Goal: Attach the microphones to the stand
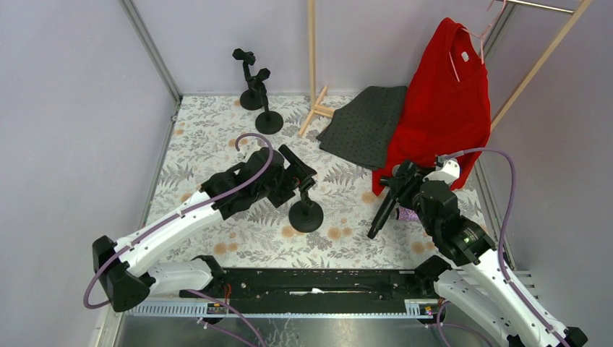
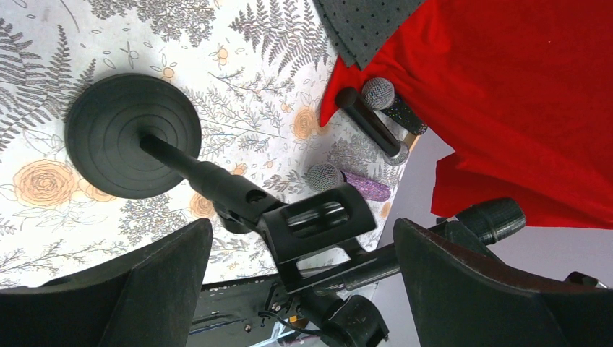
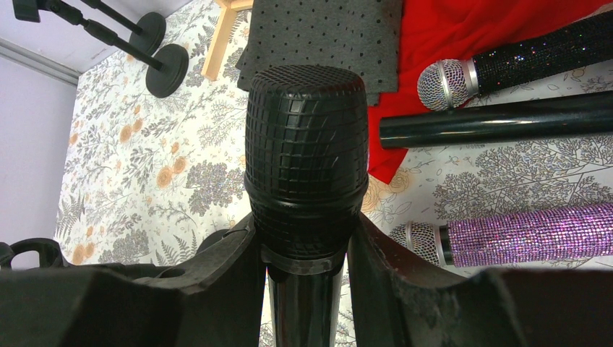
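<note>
My right gripper (image 3: 303, 231) is shut on a black microphone with a black mesh head (image 3: 306, 152). In the top view the gripper (image 1: 400, 184) holds it (image 1: 381, 212) tilted above the table's right side. Three more lie under it: a glittery purple microphone (image 3: 520, 235), a plain black one (image 3: 499, 119) and a black glitter one with a silver head (image 3: 506, 65). My left gripper (image 2: 302, 225) is open, its jaws wide on either side of the clip (image 2: 318, 220) of the near stand (image 1: 306, 215), not touching it.
Two more black stands (image 1: 251, 79) (image 1: 269, 112) stand at the back left. A wooden rack (image 1: 313, 65) holds a red shirt (image 1: 441, 101) beside a grey mat (image 1: 365, 123) at the back right. Walls close in both sides.
</note>
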Robot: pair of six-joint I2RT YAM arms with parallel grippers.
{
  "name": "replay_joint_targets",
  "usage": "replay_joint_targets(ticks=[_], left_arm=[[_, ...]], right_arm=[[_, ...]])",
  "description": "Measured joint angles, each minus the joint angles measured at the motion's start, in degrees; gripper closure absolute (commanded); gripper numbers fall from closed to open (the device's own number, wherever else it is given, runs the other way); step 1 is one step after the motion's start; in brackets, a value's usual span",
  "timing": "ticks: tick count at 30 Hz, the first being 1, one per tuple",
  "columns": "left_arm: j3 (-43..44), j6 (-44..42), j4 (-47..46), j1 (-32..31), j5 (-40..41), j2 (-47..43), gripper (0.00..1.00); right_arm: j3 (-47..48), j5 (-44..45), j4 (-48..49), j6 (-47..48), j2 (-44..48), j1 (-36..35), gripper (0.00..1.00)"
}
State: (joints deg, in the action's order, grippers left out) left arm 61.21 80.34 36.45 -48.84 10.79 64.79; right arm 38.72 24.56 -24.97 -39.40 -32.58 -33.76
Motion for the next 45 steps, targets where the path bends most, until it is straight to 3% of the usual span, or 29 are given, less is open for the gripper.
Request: replay_joint_targets(ticks=[12, 35, 39, 45], left_arm=[[2.8, 2.0, 3.1, -2.4, 2.7, 4.3, 0.03], [7.0, -1.8, 7.5, -3.1, 4.1, 7.6, 0.4], [8.0, -4.7, 8.3, -3.2, 4.1, 7.8, 0.47], [12.1, -13.4, 9.8, -3.2, 3.8, 10.8, 0.49]], right_arm=[[-0.8, 0.1, 0.0, 0.3, 0.2, 0.0, 0.98], [-2.6, 1.5, 0.0, 0.5, 2.1, 0.0, 0.97], [-2.6, 1.6, 0.0, 0.5, 2.1, 0.0, 0.96], [-2.9, 1.6, -0.1, 0.5, 2.6, 0.0, 0.97]])
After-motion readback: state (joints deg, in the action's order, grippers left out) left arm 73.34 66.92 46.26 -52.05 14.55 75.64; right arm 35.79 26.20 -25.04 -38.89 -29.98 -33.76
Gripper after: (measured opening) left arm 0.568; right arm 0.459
